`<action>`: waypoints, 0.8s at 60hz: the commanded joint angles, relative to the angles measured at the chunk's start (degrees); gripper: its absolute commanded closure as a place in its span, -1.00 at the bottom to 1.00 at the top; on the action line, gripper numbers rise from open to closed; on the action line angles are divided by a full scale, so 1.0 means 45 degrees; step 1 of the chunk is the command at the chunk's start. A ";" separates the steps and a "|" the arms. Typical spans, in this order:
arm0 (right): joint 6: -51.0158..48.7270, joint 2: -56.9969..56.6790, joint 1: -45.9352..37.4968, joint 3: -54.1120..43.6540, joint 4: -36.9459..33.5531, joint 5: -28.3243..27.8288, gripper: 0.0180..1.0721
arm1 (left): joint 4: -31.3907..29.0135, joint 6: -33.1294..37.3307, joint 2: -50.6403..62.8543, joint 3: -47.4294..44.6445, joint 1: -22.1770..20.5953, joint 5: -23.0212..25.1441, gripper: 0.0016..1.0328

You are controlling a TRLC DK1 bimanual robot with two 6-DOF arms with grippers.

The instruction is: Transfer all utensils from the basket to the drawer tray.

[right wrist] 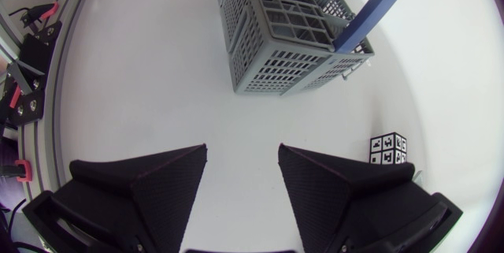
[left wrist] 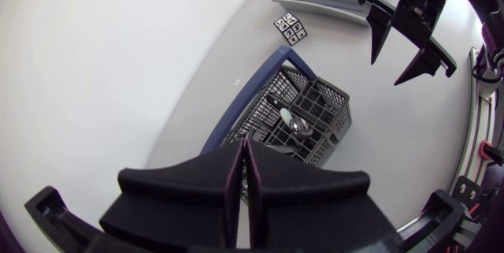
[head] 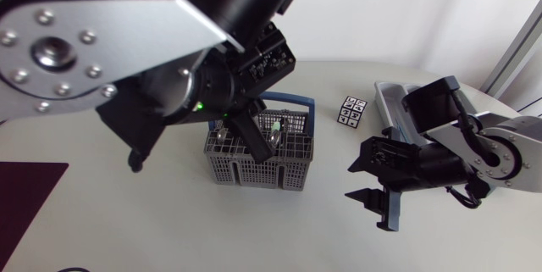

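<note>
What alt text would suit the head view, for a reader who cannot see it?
The left arm's pincer is above a grey basket with a blue handle, which holds a spoon. The right arm's pincer, open, hangs beside it, near the grey drawer tray and a small patterned cube.

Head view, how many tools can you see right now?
2. The left tool is shut, over the basket; the right tool is open over the table beside the basket. Neither is hidden.
</note>
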 commanded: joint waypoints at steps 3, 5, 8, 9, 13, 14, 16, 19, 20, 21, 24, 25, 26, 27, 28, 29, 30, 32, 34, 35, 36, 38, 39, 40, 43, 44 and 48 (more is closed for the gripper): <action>0.0745 -0.0728 0.0103 0.0189 0.0274 -0.0051 -0.28 | 0.0060 0.0203 -0.0792 0.0260 -0.0199 -0.0176 0.93; 0.0921 -0.1001 0.0142 0.0189 0.0411 -0.0129 -0.28 | 0.0060 0.0105 -0.0870 0.0338 -0.0219 -0.0157 0.93; 0.1175 -0.1353 0.0200 0.0189 0.0645 -0.0188 -0.28 | 0.0040 -0.0071 -0.0948 0.0514 -0.0219 0.0019 0.93; 0.1292 -0.1509 0.0220 0.0208 0.0665 -0.0188 -0.28 | 0.0040 -0.0168 -0.0987 0.0572 -0.0219 0.0156 0.93; 0.1644 -0.1919 0.0396 0.0306 0.0723 -0.0207 -0.28 | 0.0040 -0.0364 -0.1026 0.0768 -0.0219 0.0214 0.93; 0.1761 -0.2056 0.0435 0.0345 0.0743 -0.0207 -0.28 | 0.0040 -0.0442 -0.1026 0.0826 -0.0219 0.0254 0.93; 0.2054 -0.2270 0.0513 0.0443 0.0782 -0.0227 -0.28 | 0.0040 -0.0676 -0.1045 0.0924 -0.0199 0.0429 0.93; 0.2366 -0.2583 0.0571 0.0560 0.0801 -0.0461 -0.28 | 0.0040 -0.1106 -0.1045 0.1061 -0.0160 0.0820 0.93; 0.2444 -0.2642 0.0571 0.0618 0.0801 -0.0520 -0.28 | 0.0040 -0.1184 -0.1026 0.1100 -0.0141 0.0918 0.93; 0.2601 -0.2739 0.0571 0.0657 0.0860 -0.0598 -0.28 | 0.0040 -0.1301 -0.1006 0.1139 -0.0102 0.1074 0.93; 0.3030 -0.2876 0.0630 0.0755 0.1036 -0.0695 -0.28 | 0.0040 -0.1731 -0.0792 0.1256 0.0074 0.1621 0.93; 0.3187 -0.2895 0.0669 0.0775 0.1075 -0.0773 -0.28 | 0.0040 -0.1868 -0.0694 0.1315 0.0152 0.1875 0.93; 0.3304 -0.2954 0.0689 0.0814 0.1114 -0.0852 -0.28 | 0.0021 -0.2004 -0.0616 0.1373 0.0230 0.2109 0.93; 0.3401 -0.2974 0.0747 0.0814 0.1153 -0.0871 -0.28 | 0.0001 -0.2121 -0.0557 0.1412 0.0289 0.2265 0.93; 0.3499 -0.3032 0.0806 0.0814 0.1251 -0.0871 -0.28 | -0.0018 -0.2239 -0.0440 0.1490 0.0328 0.2421 0.93; 0.3655 -0.3071 0.0864 0.0794 0.1407 -0.0871 -0.28 | -0.0038 -0.2336 -0.0362 0.1549 0.0387 0.2558 0.93; 0.3792 -0.3130 0.0962 0.0775 0.1602 -0.0871 -0.28 | -0.0096 -0.2473 -0.0264 0.1647 0.0465 0.2754 0.93; 0.4066 -0.3208 0.1138 0.0755 0.1797 -0.0871 -0.28 | -0.0155 -0.2688 -0.0069 0.1803 0.0641 0.3183 0.93; 0.4358 -0.3208 0.1294 0.0833 0.1934 -0.0852 -0.28 | -0.0214 -0.2903 0.0126 0.1998 0.0797 0.3535 0.93; 0.4476 -0.3169 0.1333 0.0853 0.1993 -0.0852 -0.28 | -0.0253 -0.2981 0.0205 0.2057 0.0855 0.3711 0.93; 0.4593 -0.3149 0.1392 0.0911 0.2032 -0.0852 -0.28 | -0.0272 -0.3059 0.0263 0.2115 0.0914 0.3828 0.93; 0.4944 -0.3032 0.1606 0.1048 0.2169 -0.0852 -0.28 | -0.0311 -0.3313 0.0517 0.2330 0.1109 0.4336 0.93; 0.5023 -0.3032 0.1646 0.1068 0.2208 -0.0852 -0.28 | -0.0331 -0.3371 0.0556 0.2369 0.1148 0.4433 0.93; 0.5159 -0.2993 0.1704 0.1107 0.2305 -0.0832 -0.28 | -0.0370 -0.3450 0.0673 0.2467 0.1207 0.4648 0.93; 0.5472 -0.2915 0.1880 0.1165 0.2598 -0.0715 -0.27 | -0.0487 -0.3606 0.0947 0.2662 0.1324 0.5019 0.93; 0.5589 -0.2895 0.1939 0.1204 0.2696 -0.0656 -0.27 | -0.0526 -0.3664 0.1025 0.2721 0.1344 0.5136 0.93; 0.5960 -0.2622 0.2212 0.1380 0.2989 -0.0402 -0.27 | -0.0546 -0.3879 0.1298 0.2877 0.1520 0.5566 0.93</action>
